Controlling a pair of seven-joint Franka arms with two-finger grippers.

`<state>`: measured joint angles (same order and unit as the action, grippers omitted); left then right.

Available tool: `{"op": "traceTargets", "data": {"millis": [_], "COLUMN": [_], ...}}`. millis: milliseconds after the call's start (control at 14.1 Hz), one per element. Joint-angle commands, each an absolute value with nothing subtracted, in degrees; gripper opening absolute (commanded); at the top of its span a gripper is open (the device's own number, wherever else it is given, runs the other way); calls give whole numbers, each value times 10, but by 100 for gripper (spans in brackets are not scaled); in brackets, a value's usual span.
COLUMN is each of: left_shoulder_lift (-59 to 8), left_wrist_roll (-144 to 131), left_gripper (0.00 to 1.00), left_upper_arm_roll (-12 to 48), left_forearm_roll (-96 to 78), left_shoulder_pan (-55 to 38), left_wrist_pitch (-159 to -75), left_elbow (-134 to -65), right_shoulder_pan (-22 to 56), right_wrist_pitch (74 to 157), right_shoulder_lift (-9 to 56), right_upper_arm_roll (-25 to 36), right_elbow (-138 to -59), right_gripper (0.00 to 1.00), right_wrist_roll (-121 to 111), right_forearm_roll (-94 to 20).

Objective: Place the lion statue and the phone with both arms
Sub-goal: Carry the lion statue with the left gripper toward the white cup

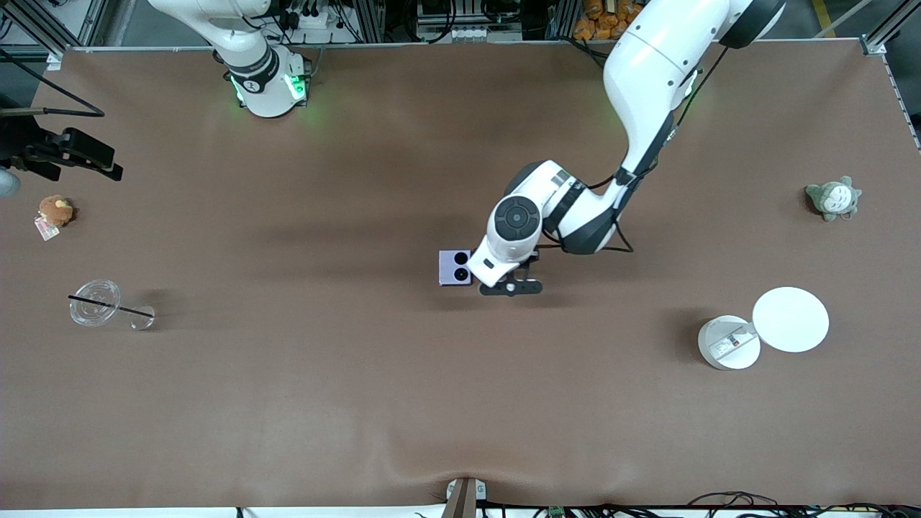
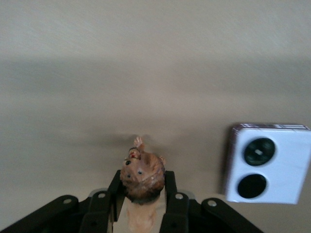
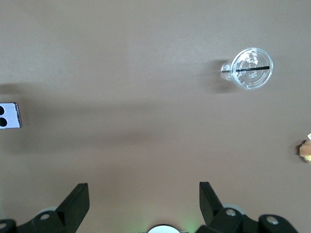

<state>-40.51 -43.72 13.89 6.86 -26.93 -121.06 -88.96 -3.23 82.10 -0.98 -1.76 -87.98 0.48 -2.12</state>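
My left gripper (image 1: 511, 285) is low over the middle of the table, right beside the phone (image 1: 455, 267) on the side toward the left arm's end. In the left wrist view the gripper (image 2: 142, 188) is shut on the reddish-brown lion statue (image 2: 142, 175), whose head sticks out past the fingers. The pale lavender phone (image 2: 272, 169) lies flat with its two black camera circles up. In the front view the hand hides the lion. My right gripper (image 3: 144, 194) is open and empty, high over the table near its own base, and it waits; the phone shows small in its view (image 3: 8, 115).
A clear cup with a black straw (image 1: 97, 306) lies toward the right arm's end, a brown plush with a tag (image 1: 55, 210) farther from the front camera. A grey-green plush (image 1: 833, 198) and two white discs (image 1: 790, 319) (image 1: 729, 342) sit toward the left arm's end.
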Motion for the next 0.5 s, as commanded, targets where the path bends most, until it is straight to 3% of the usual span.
{"op": "traceTargets", "data": {"millis": [0,426], "left_shoulder_lift": [-346,-331], "left_wrist_roll": [-390,-243], "left_gripper": [0,0], "left_upper_arm_roll": [140,139], "left_forearm_roll": [85,106], "left_shoulder_pan": [-209,-80], "left_wrist_pitch": [-1144,-1106], "left_elbow": [-892,-895], "right_shoulder_pan": [-46,-38], "right_wrist_pitch": [815,820], "right_shoulder_lift": [-6,-4], "right_upper_arm_roll": [-28,-29], "right_elbow": [-872,-871], "right_gripper": [100,100], "right_wrist_roll": [6,5], "right_forearm_roll": [-19,-18]}}
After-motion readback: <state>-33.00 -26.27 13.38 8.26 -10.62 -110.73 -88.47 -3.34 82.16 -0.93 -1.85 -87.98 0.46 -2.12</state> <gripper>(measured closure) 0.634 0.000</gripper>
